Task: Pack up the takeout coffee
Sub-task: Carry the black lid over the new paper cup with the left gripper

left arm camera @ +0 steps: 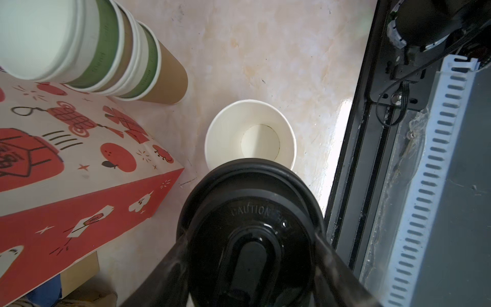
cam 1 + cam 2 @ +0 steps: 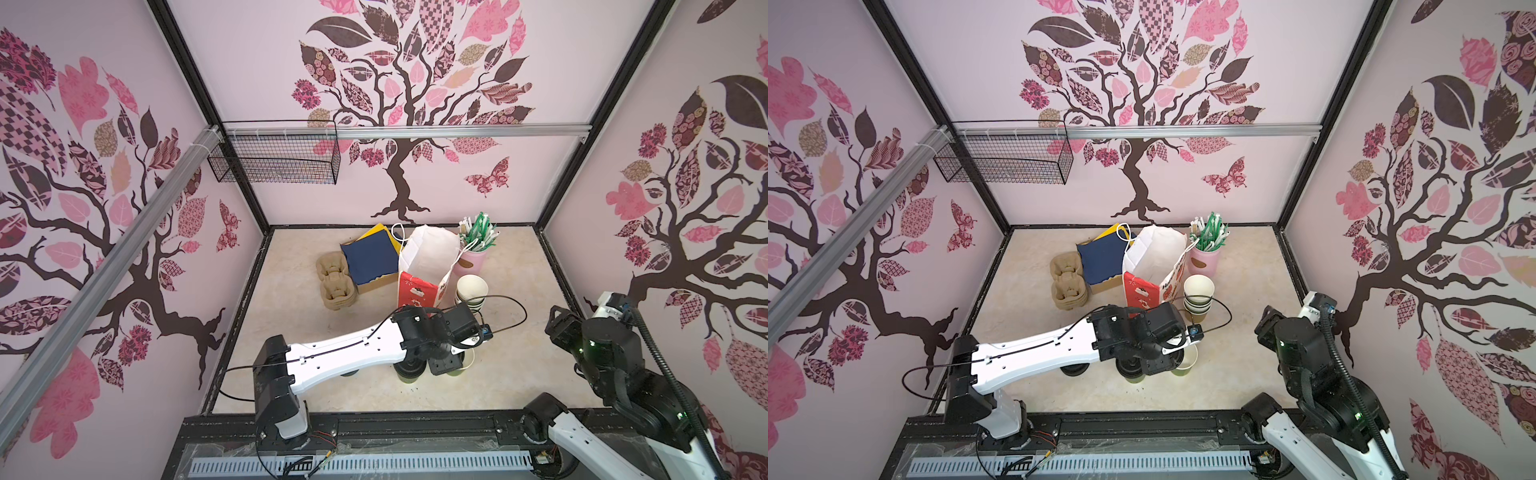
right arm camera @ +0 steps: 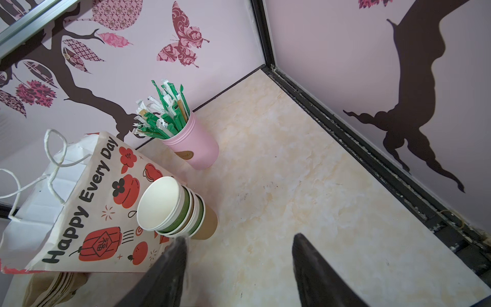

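A takeout coffee cup with a black sip lid (image 1: pixel 249 202) stands near the table's front; its greenish body (image 2: pixel 409 376) shows below my left wrist in both top views. My left gripper (image 1: pixel 251 236) is to the right of it, one finger tight against each side of a loose black lid in the air. A third black lid (image 2: pixel 1075 369) peeks from under my left forearm; what it sits on is hidden. The red-and-white paper bag (image 2: pixel 419 286) stands open just behind. My right gripper (image 3: pixel 240 239) hangs open and empty at the right, apart from everything.
A lidless cup (image 1: pixel 228 133) stands right beside the lidded one. Nested cups (image 2: pixel 471 291) lean by the bag. A pink holder of straws (image 2: pixel 473 257), pulp cup carriers (image 2: pixel 336 282) and a box of blue napkins (image 2: pixel 370 257) stand behind. A wire basket (image 2: pixel 274 153) hangs on the rail.
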{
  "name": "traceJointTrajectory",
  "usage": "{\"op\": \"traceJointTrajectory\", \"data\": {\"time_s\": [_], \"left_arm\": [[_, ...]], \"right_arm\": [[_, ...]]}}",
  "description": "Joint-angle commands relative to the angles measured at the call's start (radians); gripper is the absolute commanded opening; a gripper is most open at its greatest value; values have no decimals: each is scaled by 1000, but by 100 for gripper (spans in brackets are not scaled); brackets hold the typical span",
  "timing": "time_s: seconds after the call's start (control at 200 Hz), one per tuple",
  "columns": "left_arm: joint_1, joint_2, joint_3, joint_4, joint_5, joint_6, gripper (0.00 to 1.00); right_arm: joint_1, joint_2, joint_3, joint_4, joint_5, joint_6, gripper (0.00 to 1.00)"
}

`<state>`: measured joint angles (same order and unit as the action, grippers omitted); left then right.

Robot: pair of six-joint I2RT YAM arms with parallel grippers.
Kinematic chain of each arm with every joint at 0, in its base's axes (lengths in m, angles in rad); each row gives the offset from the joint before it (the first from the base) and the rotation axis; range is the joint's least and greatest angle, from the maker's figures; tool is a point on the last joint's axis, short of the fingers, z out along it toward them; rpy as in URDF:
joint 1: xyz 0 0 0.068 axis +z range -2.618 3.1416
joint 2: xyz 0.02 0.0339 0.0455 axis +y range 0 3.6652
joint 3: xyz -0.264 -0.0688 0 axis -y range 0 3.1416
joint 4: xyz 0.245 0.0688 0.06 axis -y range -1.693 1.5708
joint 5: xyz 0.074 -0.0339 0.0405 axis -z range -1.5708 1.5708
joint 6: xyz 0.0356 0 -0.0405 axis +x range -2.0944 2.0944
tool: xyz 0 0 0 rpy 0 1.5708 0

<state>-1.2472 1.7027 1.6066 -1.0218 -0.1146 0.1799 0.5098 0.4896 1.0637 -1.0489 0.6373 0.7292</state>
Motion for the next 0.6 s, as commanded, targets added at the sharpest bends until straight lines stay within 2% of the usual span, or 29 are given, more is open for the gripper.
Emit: {"op": "traceJointTrajectory", "data": {"time_s": [0.0, 0.23, 0.595], "left_arm": [[-2, 50, 97, 5, 39, -14, 55], [28, 127, 134, 45, 49, -69, 57], [59, 127, 69, 152, 107, -67, 58]], "right_arm": [[-1, -9, 10, -32, 38, -6, 66], [-1, 0, -1, -20, 19, -5, 67], [-1, -4, -22, -23, -1, 13, 67]]}}
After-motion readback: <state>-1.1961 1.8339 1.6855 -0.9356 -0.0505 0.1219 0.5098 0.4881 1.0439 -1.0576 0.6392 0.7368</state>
